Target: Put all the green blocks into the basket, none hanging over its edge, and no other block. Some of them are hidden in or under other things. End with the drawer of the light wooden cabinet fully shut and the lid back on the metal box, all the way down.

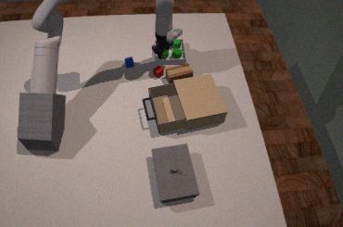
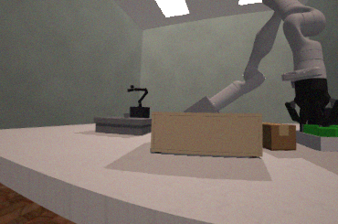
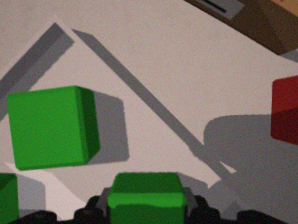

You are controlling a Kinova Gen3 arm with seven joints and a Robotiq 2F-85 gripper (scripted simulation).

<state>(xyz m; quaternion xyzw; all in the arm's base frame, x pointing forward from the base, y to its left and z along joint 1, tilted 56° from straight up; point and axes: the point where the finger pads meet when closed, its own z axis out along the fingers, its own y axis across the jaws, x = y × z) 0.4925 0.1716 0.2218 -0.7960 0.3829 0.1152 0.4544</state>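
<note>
My gripper (image 1: 162, 51) (image 2: 312, 120) (image 3: 147, 204) is shut on a green block (image 1: 165, 54) (image 3: 145, 190) and holds it low inside the white basket (image 1: 184, 56) (image 2: 311, 141), at its near left side. Two more green blocks (image 1: 176, 43) (image 1: 176, 53) lie in the basket; in the wrist view one green block (image 3: 50, 127) sits ahead on the left and another (image 3: 5, 200) shows at the left edge. The light wooden cabinet (image 1: 200, 101) (image 2: 205, 134) has its drawer (image 1: 163, 108) pulled out. The metal box (image 1: 175, 173) (image 2: 122, 125) has its lid on.
A red block (image 1: 158, 71) (image 3: 286, 110) and a small cardboard box (image 1: 179, 72) (image 2: 279, 135) (image 3: 260, 20) lie just outside the basket, towards the cabinet. A blue block (image 1: 129, 62) lies to the left. The arm's grey base (image 1: 39, 119) stands at the far left.
</note>
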